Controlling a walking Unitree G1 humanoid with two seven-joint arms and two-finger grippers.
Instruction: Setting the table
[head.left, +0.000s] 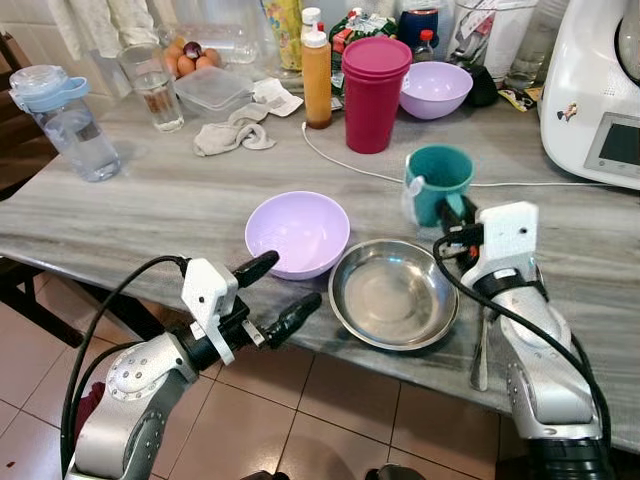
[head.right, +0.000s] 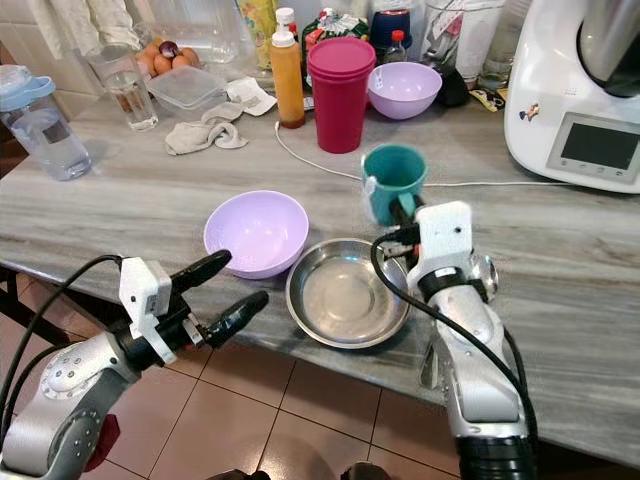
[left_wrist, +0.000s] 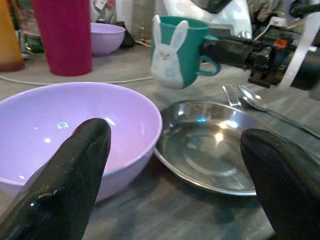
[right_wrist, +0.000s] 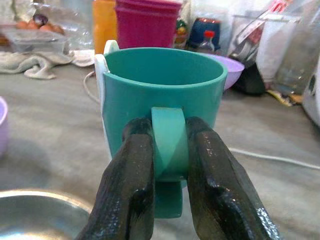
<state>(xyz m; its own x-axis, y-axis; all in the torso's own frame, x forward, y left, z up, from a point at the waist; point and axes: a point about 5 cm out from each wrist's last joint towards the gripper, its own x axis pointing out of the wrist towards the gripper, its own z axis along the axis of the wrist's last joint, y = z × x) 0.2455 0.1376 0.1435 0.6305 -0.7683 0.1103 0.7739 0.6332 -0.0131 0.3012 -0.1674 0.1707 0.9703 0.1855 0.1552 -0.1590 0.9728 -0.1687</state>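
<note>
left gripper (head.left: 283, 293): off the counter's near edge, fingers spread wide, holding nothing; upper tip just at the lilac bowl (head.left: 297, 233) rim, lower tip near the steel plate (head.left: 393, 293).
lilac bowl: on the grey counter (head.left: 150, 200) near front edge, touching or just beside steel plate to its right.
left wrist view only: white bunny face on the teal mug (left_wrist: 180, 50); fork (left_wrist: 231, 93) + spoon (left_wrist: 255, 98) lying side by side past the plate.
head views: water jug (head.left: 62, 118) far left, glass (head.left: 155, 87), rag (head.left: 232, 132), orange bottle (head.left: 317, 78), stack of magenta cups (head.left: 373, 93), 2nd lilac bowl (head.left: 435, 88), white appliance (head.left: 598, 90) far right.
right gripper (right_wrist: 169, 165): behind plate, fingers closed on mug handle, one each side, pinching it. right wrist view shows this grip close up. can't tell if mug base touches the counter.
</note>
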